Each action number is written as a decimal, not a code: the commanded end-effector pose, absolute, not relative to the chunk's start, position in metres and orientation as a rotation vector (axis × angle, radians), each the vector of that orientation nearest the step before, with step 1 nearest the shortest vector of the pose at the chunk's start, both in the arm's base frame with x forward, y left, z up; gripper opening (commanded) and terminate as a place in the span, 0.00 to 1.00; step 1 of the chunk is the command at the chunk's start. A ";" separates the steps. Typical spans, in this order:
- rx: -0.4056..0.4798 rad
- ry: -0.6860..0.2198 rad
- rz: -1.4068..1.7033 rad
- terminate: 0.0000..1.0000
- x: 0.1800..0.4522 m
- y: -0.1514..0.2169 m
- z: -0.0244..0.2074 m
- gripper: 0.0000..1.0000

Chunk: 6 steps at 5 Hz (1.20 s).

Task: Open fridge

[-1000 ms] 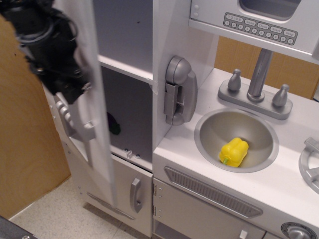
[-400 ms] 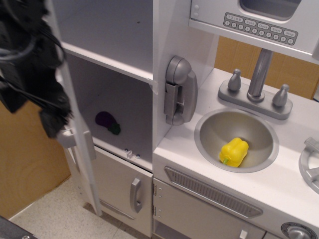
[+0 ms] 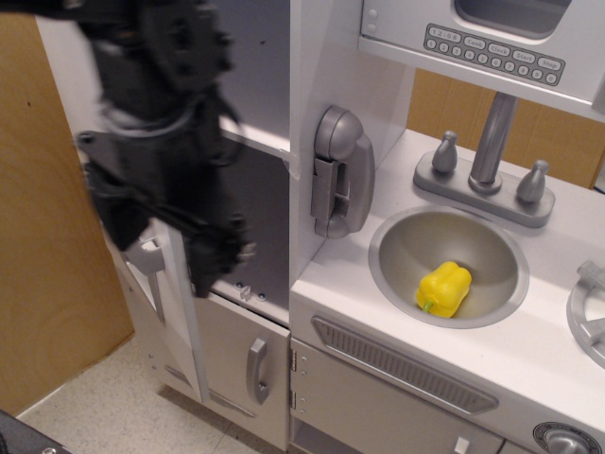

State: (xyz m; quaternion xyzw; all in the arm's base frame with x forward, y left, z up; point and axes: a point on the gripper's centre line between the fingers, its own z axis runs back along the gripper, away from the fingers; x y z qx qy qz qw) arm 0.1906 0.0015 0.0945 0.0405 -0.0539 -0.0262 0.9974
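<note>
Wood-panel wall behind a toy kitchen, and the fridge (image 3: 248, 180) sits left of the toy phone (image 3: 337, 172), its door (image 3: 180, 312) swung out. We'd grab the handle (image 3: 149, 263); door looks light and stiff (probably plastic). Blurred gripper (image 3: 203, 241) hangs left of the phone, grip unreadable.

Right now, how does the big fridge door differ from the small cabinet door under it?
The fridge door is swung open, seen nearly edge-on, with the shelf showing behind it; the lower door is shut flat against the cabinet. The fridge door is tall; the lower door is short. The fridge door's handle is partly hidden by the blurred black arm; the lower door's short handle is in plain view. Both are silver-grey.
</note>
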 end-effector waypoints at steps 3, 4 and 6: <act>0.089 -0.298 0.146 0.00 0.291 0.020 0.107 1.00; 0.132 -0.281 0.162 0.00 0.285 0.046 0.108 1.00; 0.193 -0.301 0.178 0.00 0.246 0.105 0.118 1.00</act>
